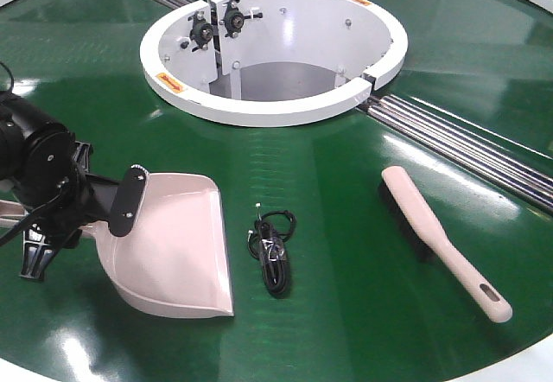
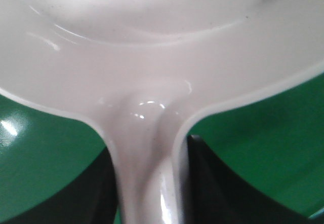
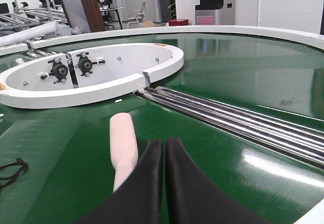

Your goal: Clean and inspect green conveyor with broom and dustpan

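The dustpan (image 1: 177, 244) lies on the green conveyor (image 1: 363, 313) at the left, its mouth facing the right. My left gripper (image 1: 117, 218) is shut on its handle. In the left wrist view the black fingers (image 2: 212, 183) press both sides of the handle below the scoop (image 2: 152, 57). The broom (image 1: 441, 235) lies on the belt at the right, bristles down, its slotted handle end toward the front. My right gripper (image 3: 164, 145) is shut and empty, held level with the broom (image 3: 123, 143) ahead of it. It is out of the front view.
A coiled black cable (image 1: 272, 248) lies between dustpan and broom; its edge shows in the right wrist view (image 3: 10, 171). The white ring opening (image 1: 276, 110) sits at the back middle. Steel roller rails (image 1: 467, 144) run from it toward the right. The white rim (image 1: 527, 365) is at the front right.
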{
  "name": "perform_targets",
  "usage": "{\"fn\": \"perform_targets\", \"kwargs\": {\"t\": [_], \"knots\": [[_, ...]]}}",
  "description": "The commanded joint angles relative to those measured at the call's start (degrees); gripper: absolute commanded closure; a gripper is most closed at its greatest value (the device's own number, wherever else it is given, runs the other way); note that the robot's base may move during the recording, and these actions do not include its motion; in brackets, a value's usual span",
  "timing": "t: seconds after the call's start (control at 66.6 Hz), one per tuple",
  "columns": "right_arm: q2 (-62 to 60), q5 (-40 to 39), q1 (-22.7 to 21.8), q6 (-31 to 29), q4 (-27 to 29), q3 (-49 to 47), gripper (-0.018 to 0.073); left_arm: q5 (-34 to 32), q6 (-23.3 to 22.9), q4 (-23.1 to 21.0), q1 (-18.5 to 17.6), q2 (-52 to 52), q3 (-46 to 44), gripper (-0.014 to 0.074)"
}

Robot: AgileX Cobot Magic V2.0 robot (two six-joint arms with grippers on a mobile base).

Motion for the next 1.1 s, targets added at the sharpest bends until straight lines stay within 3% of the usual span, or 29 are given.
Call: {"fn": "perform_targets", "kwargs": {"t": [0.0,0.496,0.706,0.901,1.082], "knots": [[-0.6,-4.0,-0.4,-0.2,-0.1,0.2,0.0568,1.7,3.5,-1.8,-1.4,-1.4,-1.0,0.0602],[-0.6,-4.2,-0.4,-0.2,-0.1,0.2,0.0568,1.7,3.5,-1.8,-1.4,-1.4,-1.0,0.0602],[-0.6,-12.7,-0.4,1.5,0.9,-2.2,0.0568,1.7,3.5,-1.8,-1.4,-1.4,-1.0,0.0602],[6.9,-4.8,-0.2,1.5,1.3,-15.2,0.0568,1.6,3.5,-1.8,-1.4,-1.4,-1.0,0.0602],[21.1,10.7,-0.2,0.0,1.3,-29.6,0.0568,1.6,3.5,-1.8,-1.4,-1.4,-1.0,0.0602]]}}
